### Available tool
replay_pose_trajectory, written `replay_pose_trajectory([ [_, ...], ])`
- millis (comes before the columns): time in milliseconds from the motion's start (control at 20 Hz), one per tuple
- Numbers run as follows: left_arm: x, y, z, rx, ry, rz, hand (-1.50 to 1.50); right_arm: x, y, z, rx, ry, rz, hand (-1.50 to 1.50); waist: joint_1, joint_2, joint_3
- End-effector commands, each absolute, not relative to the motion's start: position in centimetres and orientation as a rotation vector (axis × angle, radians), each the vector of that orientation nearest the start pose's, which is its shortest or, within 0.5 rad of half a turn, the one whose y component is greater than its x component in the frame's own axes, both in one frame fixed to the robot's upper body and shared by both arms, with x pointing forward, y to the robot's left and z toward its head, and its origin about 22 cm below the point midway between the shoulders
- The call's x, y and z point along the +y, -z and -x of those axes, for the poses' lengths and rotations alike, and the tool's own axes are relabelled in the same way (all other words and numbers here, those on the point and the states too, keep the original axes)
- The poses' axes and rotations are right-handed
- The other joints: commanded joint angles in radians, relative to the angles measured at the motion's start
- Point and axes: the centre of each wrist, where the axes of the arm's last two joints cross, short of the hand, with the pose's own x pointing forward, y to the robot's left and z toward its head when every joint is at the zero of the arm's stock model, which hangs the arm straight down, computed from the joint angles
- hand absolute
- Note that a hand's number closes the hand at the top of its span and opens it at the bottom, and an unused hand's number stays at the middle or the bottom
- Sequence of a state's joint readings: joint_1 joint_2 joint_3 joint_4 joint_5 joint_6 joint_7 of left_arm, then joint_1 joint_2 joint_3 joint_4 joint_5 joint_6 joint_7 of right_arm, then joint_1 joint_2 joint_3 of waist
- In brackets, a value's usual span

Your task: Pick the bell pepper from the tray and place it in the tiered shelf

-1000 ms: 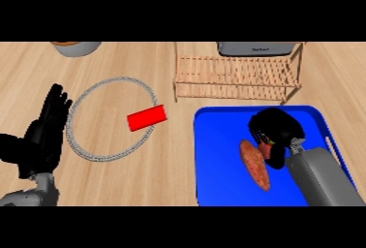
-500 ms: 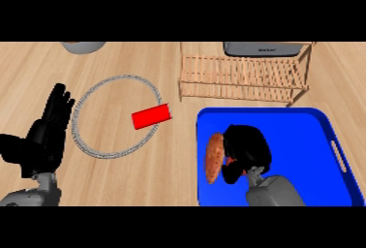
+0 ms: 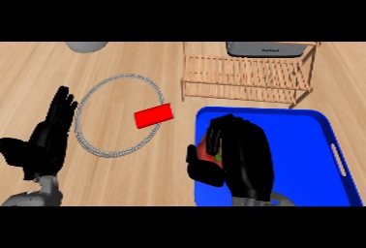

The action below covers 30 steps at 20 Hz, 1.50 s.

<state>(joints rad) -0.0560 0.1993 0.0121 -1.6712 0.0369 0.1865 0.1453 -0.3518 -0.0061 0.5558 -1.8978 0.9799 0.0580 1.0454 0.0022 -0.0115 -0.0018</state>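
Over the blue tray, the right hand had its fingers curled around the bell pepper, seemingly to lift it toward the wooden shelf behind, while the left hand rested open on the tabletop's left side.

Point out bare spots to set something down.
Bare counter lies between the left robot hand and the blue tray. Bare tray floor right of the right robot hand, curled on the bell pepper. Crowded: the wooden tiered shelf.
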Motion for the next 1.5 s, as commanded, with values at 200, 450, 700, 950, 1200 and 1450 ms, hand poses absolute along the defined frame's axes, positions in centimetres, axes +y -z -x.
replay_pose_trajectory([
  [200,27.2,-6.0,-25.9,-1.592,-0.045,-0.249,0.00,-7.2,-22.1,-20.2,-1.373,-0.413,1.033,1.50,-0.007,0.003,0.000],
  [450,26.2,-4.9,-25.8,-1.596,-0.051,-0.243,0.00,-8.9,-23.3,-22.1,-1.376,-0.351,1.059,1.50,-0.006,0.008,0.001],
  [700,26.0,-6.1,-24.5,-1.619,-0.040,-0.247,0.00,-10.3,-24.0,-25.1,-1.387,-0.311,1.084,1.50,0.003,0.009,0.002],
  [950,26.6,-7.1,-25.4,-1.617,-0.034,-0.241,0.00,-10.1,-23.0,-28.7,-1.374,-0.243,1.094,1.50,0.009,0.012,0.002],
  [1200,27.8,-6.2,-26.3,-1.612,-0.026,-0.244,0.00,-12.5,-21.0,-30.1,-1.404,-0.235,1.088,1.50,0.001,0.012,0.002],
  [1450,26.8,-7.7,-26.0,-1.616,-0.016,-0.271,0.00,-14.7,-20.8,-33.4,-1.428,-0.191,1.097,1.50,0.004,0.012,0.002],
])
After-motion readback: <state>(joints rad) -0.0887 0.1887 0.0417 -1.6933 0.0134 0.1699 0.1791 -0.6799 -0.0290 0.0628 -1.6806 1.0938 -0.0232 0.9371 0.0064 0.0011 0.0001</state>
